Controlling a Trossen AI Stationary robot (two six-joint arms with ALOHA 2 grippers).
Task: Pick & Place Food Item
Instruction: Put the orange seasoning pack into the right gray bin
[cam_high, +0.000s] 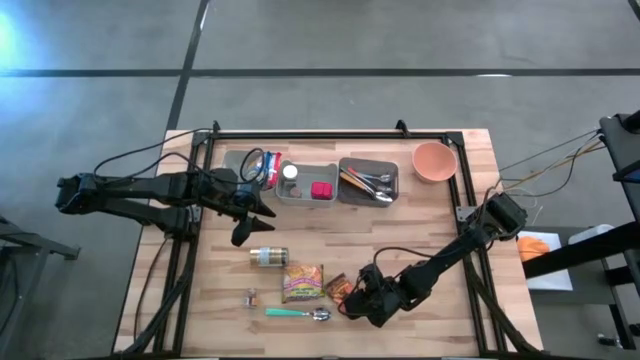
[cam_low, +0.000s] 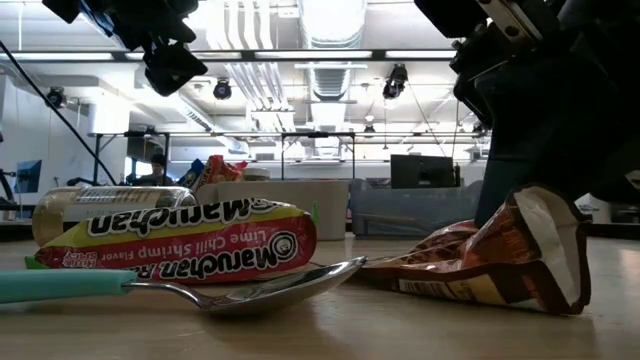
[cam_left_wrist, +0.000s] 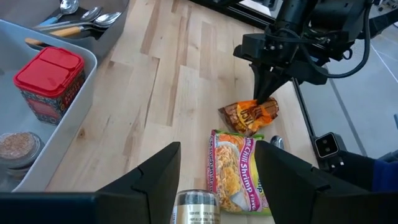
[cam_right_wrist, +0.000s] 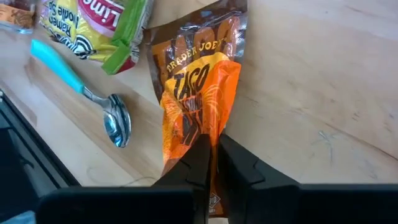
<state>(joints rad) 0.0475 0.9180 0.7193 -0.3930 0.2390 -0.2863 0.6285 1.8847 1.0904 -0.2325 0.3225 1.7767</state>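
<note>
A brown and orange taco seasoning packet (cam_right_wrist: 199, 81) lies near the table's front edge, right of a ramen pack (cam_high: 302, 282). It also shows in the high view (cam_high: 340, 290) and the low view (cam_low: 500, 260). My right gripper (cam_right_wrist: 214, 146) is shut on the packet's end. My left gripper (cam_high: 245, 228) hangs open in the air at the table's left. It is above a small jar (cam_high: 268, 257) that lies on its side, and holds nothing. My right gripper pinches the packet's near end (cam_right_wrist: 208, 127) between its two fingers, at the middle of that edge. The fingers slant down from above and from the table's right. The pinched end (cam_low: 540, 205) is bent up; the rest of the packet lies on the table.
A teal-handled spoon (cam_high: 298, 314) lies along the front edge, beside the ramen pack. A tiny jar (cam_high: 250, 296) stands to its left. At the back stand two grey bins (cam_high: 307, 195) (cam_high: 368, 197) with a red tin and cutlery, and a pink bowl (cam_high: 434, 161).
</note>
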